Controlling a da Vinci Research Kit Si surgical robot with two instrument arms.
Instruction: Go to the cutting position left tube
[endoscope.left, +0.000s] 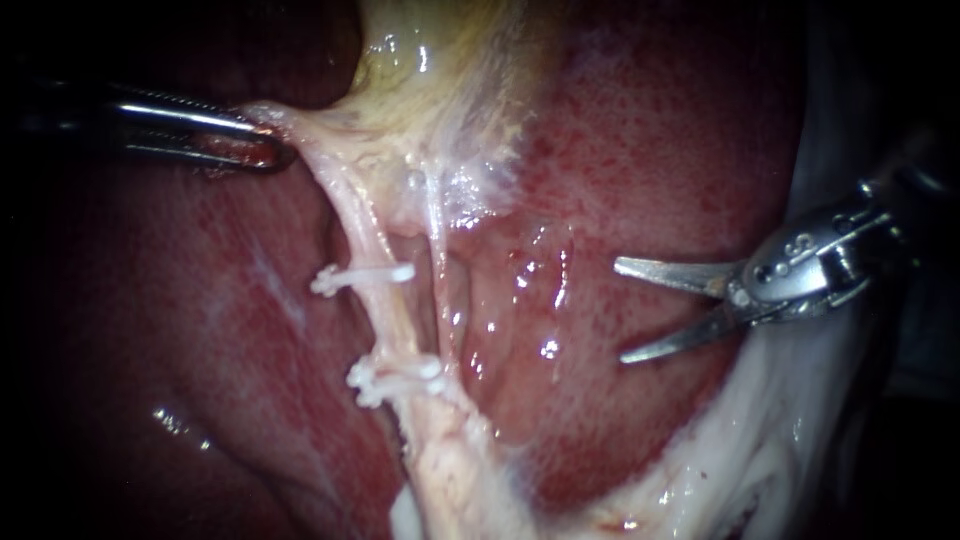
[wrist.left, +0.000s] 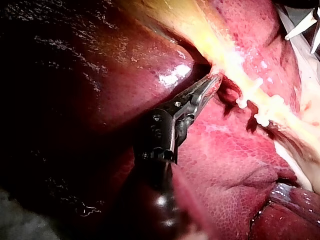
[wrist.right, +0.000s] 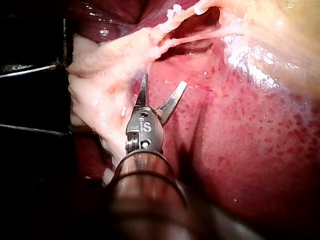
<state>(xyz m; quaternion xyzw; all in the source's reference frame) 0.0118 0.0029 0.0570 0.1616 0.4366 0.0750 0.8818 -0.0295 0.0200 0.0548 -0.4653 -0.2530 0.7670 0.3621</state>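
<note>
Left tool (endoscope.left: 275, 148) clamped on pale tissue strand (endoscope.left: 305, 130) beside yellowish gallbladder (endoscope.left: 440, 70). Right tool (endoscope.left: 620, 310) blades apart over red liver (endoscope.left: 650, 150), well right of pale left tube (endoscope.left: 388, 320) carrying white clips (endoscope.left: 362, 275).

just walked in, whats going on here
The left instrument has its claw shut on pale tissue beside the gallbladder, holding it taut. That stretches the left tube, which carries white clips at two levels. The right instrument, blades open, hovers over the liver, pointed toward the tube but not yet at it.
</note>
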